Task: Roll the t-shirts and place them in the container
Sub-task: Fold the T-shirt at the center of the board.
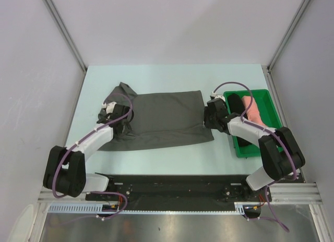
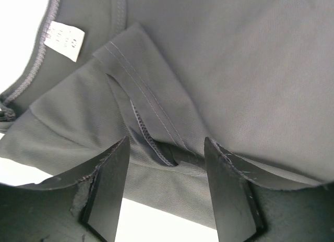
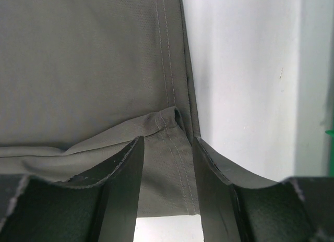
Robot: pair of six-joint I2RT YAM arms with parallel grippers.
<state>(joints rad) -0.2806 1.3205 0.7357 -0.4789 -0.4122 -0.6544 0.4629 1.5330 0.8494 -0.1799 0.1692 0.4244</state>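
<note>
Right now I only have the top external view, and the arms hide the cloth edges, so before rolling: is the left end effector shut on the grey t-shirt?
Observer: No. The left end effector stands open over the grey t-shirt, a folded stitched hem running between its jaws.
Operator: Which end is that?
Observer: The neck end; the white neck label shows just beyond.
Operator: And the other side?
Observer: The right end effector is open too, straddling the bottom hem, which puckers up ahead of the jaws.
</note>
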